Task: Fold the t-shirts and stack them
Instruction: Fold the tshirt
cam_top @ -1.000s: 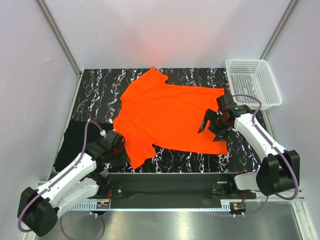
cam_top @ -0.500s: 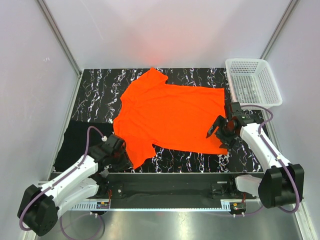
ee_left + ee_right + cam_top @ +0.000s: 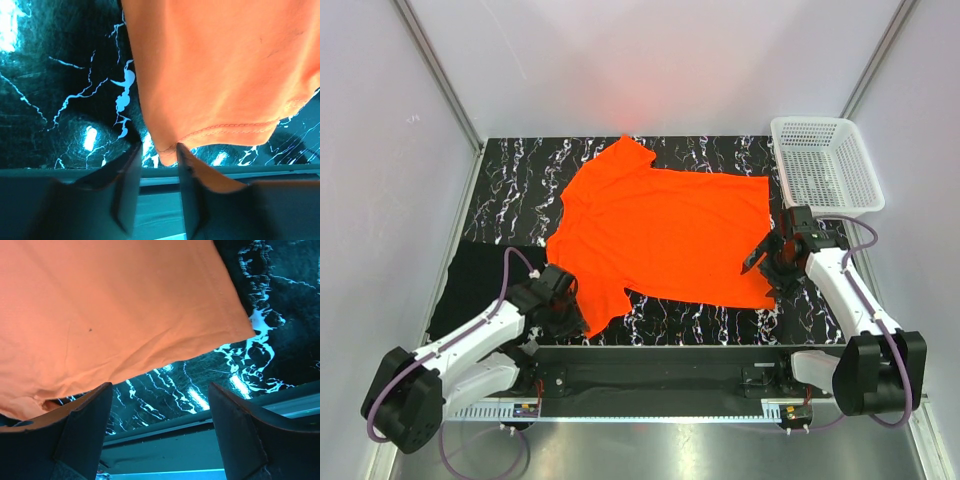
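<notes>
The orange-red t-shirt lies spread flat on the black marbled mat, collar to the left. A black t-shirt rests as a folded rectangle at the mat's left edge. My left gripper is at the near sleeve's corner. In the left wrist view that stitched sleeve corner pokes between the tips of my left gripper, whose jaws stand narrowly apart, not pinching it. My right gripper is wide open by the near right hem corner. In the right wrist view the hem lies just beyond my right gripper.
A white mesh basket stands at the back right corner, beyond the right arm. The mat's near edge and a metal rail run right under both grippers. Grey walls close in the table on both sides.
My right gripper has moved rightward and nearer, to the hem's near right corner, its jaws slightly narrower. My left gripper has edged right, toward the sleeve corner.
</notes>
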You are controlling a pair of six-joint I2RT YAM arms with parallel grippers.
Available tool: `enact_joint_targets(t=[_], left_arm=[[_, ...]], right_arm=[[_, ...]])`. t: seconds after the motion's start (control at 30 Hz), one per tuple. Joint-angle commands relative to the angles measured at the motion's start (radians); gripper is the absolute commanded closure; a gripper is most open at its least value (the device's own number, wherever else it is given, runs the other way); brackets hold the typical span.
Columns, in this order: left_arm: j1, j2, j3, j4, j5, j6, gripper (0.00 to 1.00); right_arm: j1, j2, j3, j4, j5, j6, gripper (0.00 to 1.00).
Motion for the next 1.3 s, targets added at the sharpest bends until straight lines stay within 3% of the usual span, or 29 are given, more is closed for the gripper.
enact_joint_targets(t=[0.0,0.2,0.4,0.63,1.03,1.17,1.27], left_arm=[[-0.004,0.019,0.012,0.036,-0.003,0.004,0.68],[-0.002,0.016,0.029,0.028,-0.006,0.022,1.00],[-0.004,0.011,0.072,0.016,-0.010,0.076,1.00],[-0.004,-0.009,0.123,0.010,-0.001,0.155,1.00],[-0.004,-0.015,0.190,-0.011,-0.006,0.215,1.00],[-0.004,-0.013,0.207,-0.014,-0.003,0.228,1.00],[-0.004,-0.016,0.226,-0.018,-0.003,0.243,1.00]], right_arm=[[-0.051,-0.016,-0.040,0.002,-0.002,0.048,0.17],[-0.188,-0.014,-0.123,0.003,-0.078,0.120,0.17],[-0.292,-0.066,-0.180,0.003,-0.067,0.125,0.26],[-0.317,-0.031,-0.212,0.043,-0.058,0.118,0.51],[-0.320,0.019,-0.246,0.115,-0.047,0.131,0.57],[-0.322,0.042,-0.249,0.140,-0.042,0.129,0.68],[-0.322,0.052,-0.243,0.152,-0.035,0.122,0.68]])
